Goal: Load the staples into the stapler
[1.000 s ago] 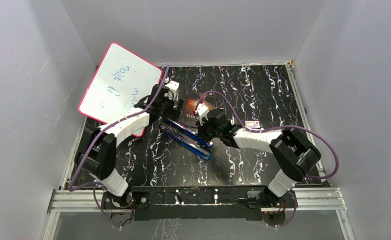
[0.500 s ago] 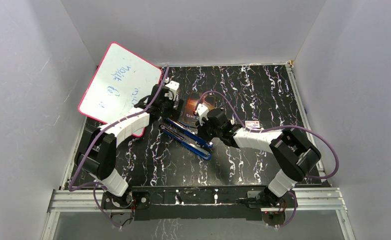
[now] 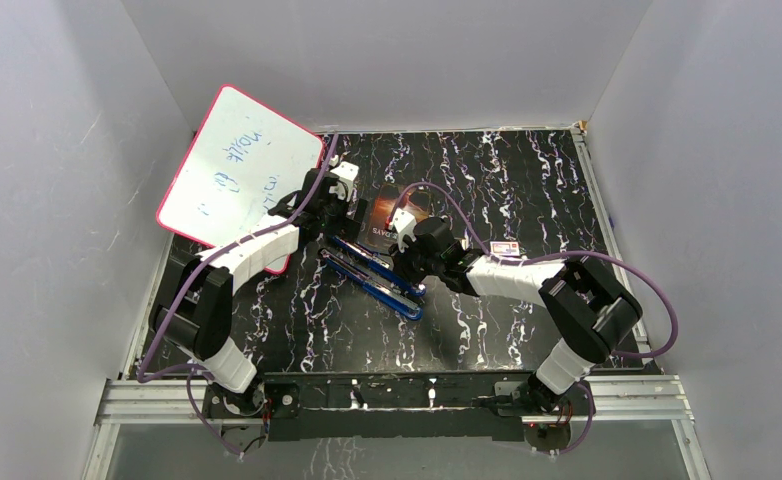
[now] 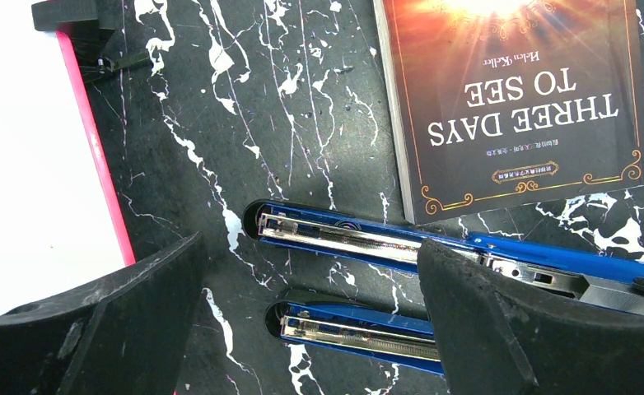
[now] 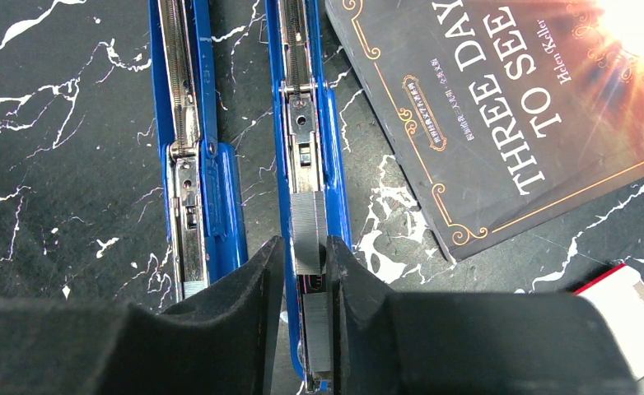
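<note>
Two blue stapler bodies [image 3: 372, 275] lie side by side on the black marbled table, both with their metal channels open. In the right wrist view my right gripper [image 5: 304, 247] is closed to a narrow gap around a grey strip of staples [image 5: 309, 232] that sits in the right-hand channel [image 5: 302, 123]. A second grey strip [image 5: 317, 329] shows deeper between the fingers. My left gripper [image 4: 309, 271] is wide open and empty above the far ends of both channels [image 4: 343, 239]. In the top view the left gripper [image 3: 332, 215] and the right gripper [image 3: 404, 262] are at opposite ends of the staplers.
A dark book [image 3: 387, 215] titled "Three Days to See" lies just behind the staplers and also shows in the right wrist view [image 5: 500, 107]. A pink-framed whiteboard [image 3: 237, 175] leans at the back left. A small red-and-white box [image 3: 507, 248] lies to the right.
</note>
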Robot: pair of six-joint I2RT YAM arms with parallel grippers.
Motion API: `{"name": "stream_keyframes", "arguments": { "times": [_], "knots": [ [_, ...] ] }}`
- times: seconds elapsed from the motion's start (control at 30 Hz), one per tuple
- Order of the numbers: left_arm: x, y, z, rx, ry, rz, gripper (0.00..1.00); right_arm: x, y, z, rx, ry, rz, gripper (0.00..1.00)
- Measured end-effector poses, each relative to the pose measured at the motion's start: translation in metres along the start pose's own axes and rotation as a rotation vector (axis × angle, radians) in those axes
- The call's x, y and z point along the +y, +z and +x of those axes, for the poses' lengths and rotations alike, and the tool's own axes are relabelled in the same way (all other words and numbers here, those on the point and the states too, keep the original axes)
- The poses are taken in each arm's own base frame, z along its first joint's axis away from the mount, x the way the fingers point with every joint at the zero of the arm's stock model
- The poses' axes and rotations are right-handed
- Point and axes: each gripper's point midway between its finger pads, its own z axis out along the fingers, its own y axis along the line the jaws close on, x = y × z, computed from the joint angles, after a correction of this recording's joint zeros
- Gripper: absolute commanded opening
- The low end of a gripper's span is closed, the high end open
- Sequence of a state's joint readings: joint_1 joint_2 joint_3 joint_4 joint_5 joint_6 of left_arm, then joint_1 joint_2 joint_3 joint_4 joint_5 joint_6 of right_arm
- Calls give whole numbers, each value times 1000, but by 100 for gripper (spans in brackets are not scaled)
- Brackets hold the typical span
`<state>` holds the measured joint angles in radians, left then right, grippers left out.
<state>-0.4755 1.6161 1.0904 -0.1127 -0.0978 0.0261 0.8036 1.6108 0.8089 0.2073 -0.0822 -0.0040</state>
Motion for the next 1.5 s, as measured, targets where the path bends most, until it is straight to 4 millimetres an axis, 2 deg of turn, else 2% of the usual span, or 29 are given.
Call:
{"name": "stream_keyframes", "arguments": {
  "times": [0.3, 0.63, 0.93, 1.3, 1.43, 1.5],
  "knots": [
    [0, 0, 0, 1, 0, 0, 97, -1, 0, -1, -2, 0, 3, 28],
    [0, 0, 1, 2, 0, 0, 97, -8, -1, -1, -1, 6, 46, 31],
    [0, 0, 1, 2, 0, 0, 97, -10, -1, 0, 1, 9, 57, 29],
    [0, 0, 1, 2, 0, 0, 97, -8, -1, 0, 0, 27, 54, 33],
    [0, 0, 1, 2, 0, 0, 97, -7, -1, 0, -4, 63, 40, 37],
    [0, 0, 1, 2, 0, 0, 97, -8, -2, -1, -12, 97, 26, 43]
  ]
}}
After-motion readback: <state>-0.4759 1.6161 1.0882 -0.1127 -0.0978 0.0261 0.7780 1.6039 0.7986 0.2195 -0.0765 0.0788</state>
